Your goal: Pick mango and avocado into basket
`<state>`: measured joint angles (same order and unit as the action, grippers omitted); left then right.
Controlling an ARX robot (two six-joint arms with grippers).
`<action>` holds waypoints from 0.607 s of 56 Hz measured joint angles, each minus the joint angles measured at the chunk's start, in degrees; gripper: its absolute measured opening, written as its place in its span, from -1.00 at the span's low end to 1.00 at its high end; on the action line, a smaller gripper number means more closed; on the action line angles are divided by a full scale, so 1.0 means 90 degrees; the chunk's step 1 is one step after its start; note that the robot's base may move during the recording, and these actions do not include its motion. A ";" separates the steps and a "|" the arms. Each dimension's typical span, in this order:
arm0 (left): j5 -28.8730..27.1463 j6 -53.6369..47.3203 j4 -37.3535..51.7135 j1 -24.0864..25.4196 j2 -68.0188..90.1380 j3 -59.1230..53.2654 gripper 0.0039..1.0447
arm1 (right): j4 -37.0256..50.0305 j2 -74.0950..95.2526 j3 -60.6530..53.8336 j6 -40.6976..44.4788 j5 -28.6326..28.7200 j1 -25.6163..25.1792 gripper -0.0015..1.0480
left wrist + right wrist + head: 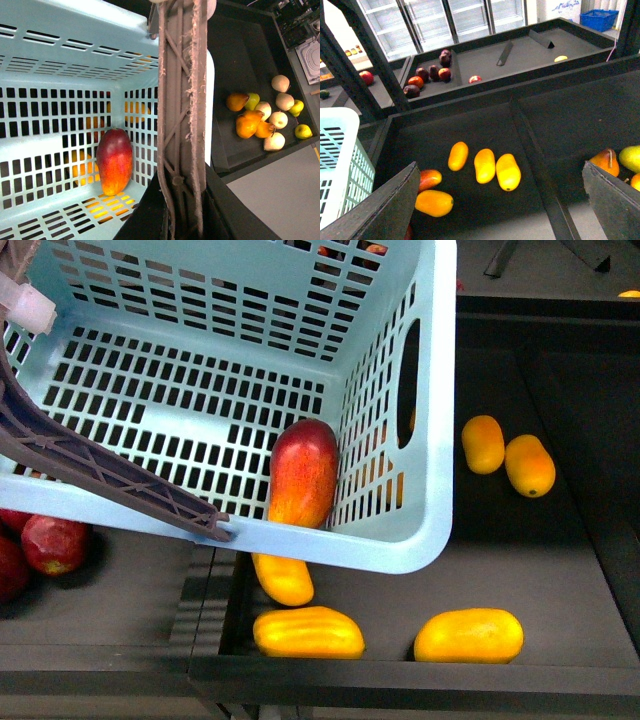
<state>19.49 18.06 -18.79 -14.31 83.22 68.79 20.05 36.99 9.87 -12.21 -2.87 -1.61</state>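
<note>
Front view: the mango (303, 472) lies inside the basket (400, 552), centre frame, so that step looks done; the avocado is unseen. Left wrist view: the left tool (183, 205) clamps the basket handle (182, 100). Right wrist view: the right tool (500, 210) gapes wide and empty; next it must find the avocado.

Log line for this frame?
mango: in basket | avocado: not seen | left gripper: shut on basket handle | right gripper: open, empty
</note>
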 joint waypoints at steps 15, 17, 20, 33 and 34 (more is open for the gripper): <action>0.0000 -0.0002 0.0000 0.0000 0.0000 0.0000 -0.79 | 0.0192 -0.0005 -0.0056 0.0107 0.0126 0.0036 0.80; -0.0002 -0.0002 0.0000 0.0000 0.0000 0.0000 -0.79 | 0.0554 -0.0012 -0.0172 0.0328 0.0202 0.0070 0.71; -0.0002 -0.0002 0.0000 0.0000 0.0000 0.0000 -0.79 | 0.0884 -0.0095 -0.0330 0.0670 0.0289 0.0129 0.54; 0.0002 0.0000 0.0000 0.0000 0.0000 0.0000 -0.79 | 0.0605 -0.0826 -0.0682 0.1265 0.0316 0.0170 -0.34; 0.0002 0.0000 0.0000 0.0000 0.0000 0.0000 -0.79 | 0.0568 -0.0882 -0.0702 0.1270 0.0316 0.0170 -0.40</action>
<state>19.51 18.06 -18.79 -14.31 83.22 68.79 25.17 29.06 3.55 -0.78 -0.03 -0.08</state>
